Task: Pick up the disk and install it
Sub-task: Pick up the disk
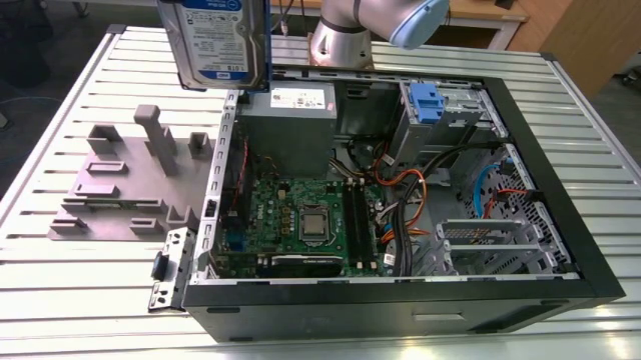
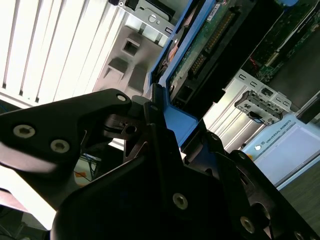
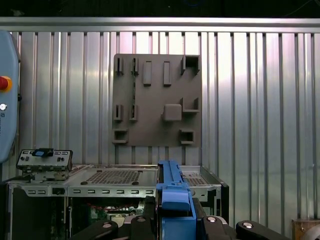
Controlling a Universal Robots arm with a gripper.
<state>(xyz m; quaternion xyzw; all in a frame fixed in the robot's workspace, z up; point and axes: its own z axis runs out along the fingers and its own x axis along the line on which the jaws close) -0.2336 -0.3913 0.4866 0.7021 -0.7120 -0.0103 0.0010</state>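
The disk, a silver hard drive with a white-and-blue label and a blue frame, hangs upright in the air above the back left corner of the open computer case in the exterior view. In the second wrist view my gripper is shut on the disk, its black fingers clamping the blue frame, with the green circuit board side showing. The first wrist view looks down along the disk's blue edge between the fingers of the gripper.
A grey fixture plate with raised posts lies on the slatted table at the exterior view's left of the case. Inside the case are a grey power supply box, the motherboard, cables and a drive bay holding a blue clip. The arm's base stands behind.
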